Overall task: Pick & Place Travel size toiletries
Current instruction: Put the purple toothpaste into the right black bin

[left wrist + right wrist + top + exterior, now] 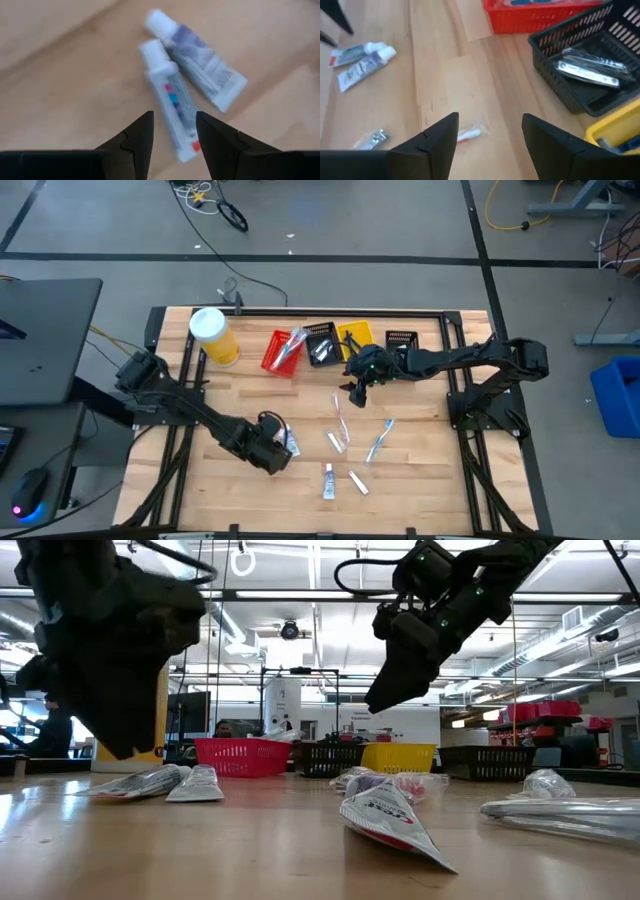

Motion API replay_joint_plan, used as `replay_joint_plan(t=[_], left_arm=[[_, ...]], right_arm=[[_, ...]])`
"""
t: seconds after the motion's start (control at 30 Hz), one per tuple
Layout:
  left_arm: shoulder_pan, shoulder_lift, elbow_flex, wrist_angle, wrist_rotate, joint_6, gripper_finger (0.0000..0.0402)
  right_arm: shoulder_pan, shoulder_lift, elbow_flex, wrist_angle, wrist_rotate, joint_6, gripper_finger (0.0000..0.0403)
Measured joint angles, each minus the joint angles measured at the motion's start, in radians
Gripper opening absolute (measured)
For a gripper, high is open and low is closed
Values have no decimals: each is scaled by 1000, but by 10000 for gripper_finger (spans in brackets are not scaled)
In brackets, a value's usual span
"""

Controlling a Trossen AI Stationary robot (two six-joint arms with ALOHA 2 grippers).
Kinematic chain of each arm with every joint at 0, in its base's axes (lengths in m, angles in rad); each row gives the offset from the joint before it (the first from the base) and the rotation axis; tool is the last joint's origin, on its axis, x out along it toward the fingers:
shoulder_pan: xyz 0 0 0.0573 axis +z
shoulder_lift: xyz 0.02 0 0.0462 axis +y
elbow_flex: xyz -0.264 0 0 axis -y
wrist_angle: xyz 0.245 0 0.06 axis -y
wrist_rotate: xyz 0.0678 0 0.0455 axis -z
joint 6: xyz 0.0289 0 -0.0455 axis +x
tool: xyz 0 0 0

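the left gripper hangs low over two small tubes lying side by side on the table, its fingers parted with nothing between them, lined up as if to take the nearer tube. the right gripper hovers just in front of the row of bins, fingers spread and empty, probably having nothing left to carry there. the rest of the toiletries lie loose mid-table: toothbrushes, another tube and two small packets, all still to be sorted.

the high view gives the whole layout: the red bin, black bin, yellow bin and a further black bin along the far edge beside a yellow canister. the high and right wrist views show metal items lying inside the black bin. the low view shows both grippers clear of the table top, which the overhead picture cannot tell.
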Motion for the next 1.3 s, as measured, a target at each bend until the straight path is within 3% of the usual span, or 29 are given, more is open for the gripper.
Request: replay_joint_plan(t=[0.2, 0.63, 0.83, 0.97, 1.07, 1.3], left_arm=[[-52, 40, -2, 78, 18, -64, 157], [-91, 88, -2, 59, 2, -128, 157], [-86, 92, 16, 36, -9, -130, 157], [-83, 63, 63, -92, -93, -208, 157], [-71, 48, 91, -164, -98, -290, 157], [20, 48, 86, -128, -81, -281, 157]], right_arm=[[6, 0, 0, 7, 0, 6, 218], [6, 0, 0, 63, -2, 8, 226], [7, 0, 0, 60, -3, 8, 232], [6, 0, 0, 58, -8, 8, 234], [7, 0, 0, 58, -10, 8, 229], [6, 0, 0, 58, -10, 8, 212]])
